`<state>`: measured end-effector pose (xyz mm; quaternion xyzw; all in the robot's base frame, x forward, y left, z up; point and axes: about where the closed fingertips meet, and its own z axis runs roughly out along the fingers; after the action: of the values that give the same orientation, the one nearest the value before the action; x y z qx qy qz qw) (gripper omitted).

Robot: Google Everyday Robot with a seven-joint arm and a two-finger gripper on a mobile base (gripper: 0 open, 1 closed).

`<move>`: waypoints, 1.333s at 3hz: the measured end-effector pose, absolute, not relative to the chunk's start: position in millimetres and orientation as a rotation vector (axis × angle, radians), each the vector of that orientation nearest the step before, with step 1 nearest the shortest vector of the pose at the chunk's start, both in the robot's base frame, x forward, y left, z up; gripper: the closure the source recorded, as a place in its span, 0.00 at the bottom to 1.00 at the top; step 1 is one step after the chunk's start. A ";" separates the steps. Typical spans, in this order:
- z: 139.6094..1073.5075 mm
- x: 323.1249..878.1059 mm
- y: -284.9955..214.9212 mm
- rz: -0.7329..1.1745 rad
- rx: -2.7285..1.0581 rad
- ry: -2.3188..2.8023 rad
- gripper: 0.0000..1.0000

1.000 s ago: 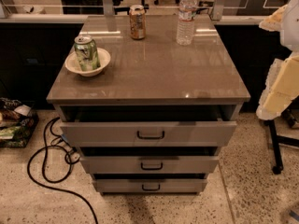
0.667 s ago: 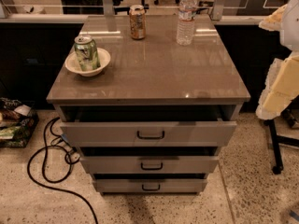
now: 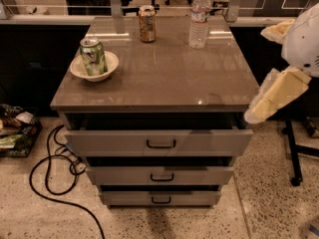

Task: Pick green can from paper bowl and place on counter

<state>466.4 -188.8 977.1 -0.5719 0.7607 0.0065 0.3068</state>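
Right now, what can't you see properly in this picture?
All in the camera view:
Green can: its bottom hides inside the paper bowl.
Top drawer: inside shadowed under the counter.
Gripper: right of the counter, partly cut by the picture's edge.
Brown can: label too small to read.

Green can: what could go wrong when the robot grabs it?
The green can stands in a shallow bowl near the counter's left edge; a nudge might tip it or drag the bowl off. The gripper sits beyond the right side, so its reach across may brush the bottle.
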 end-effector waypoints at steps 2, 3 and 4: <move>956.4 525.7 -136.6 0.302 -1.232 1.737 0.00; 962.9 544.1 -107.5 0.444 -1.090 1.648 0.00; 968.9 544.7 -98.3 0.471 -1.073 1.631 0.00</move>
<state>544.7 -98.3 968.9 -0.4506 0.6853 0.1980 0.5367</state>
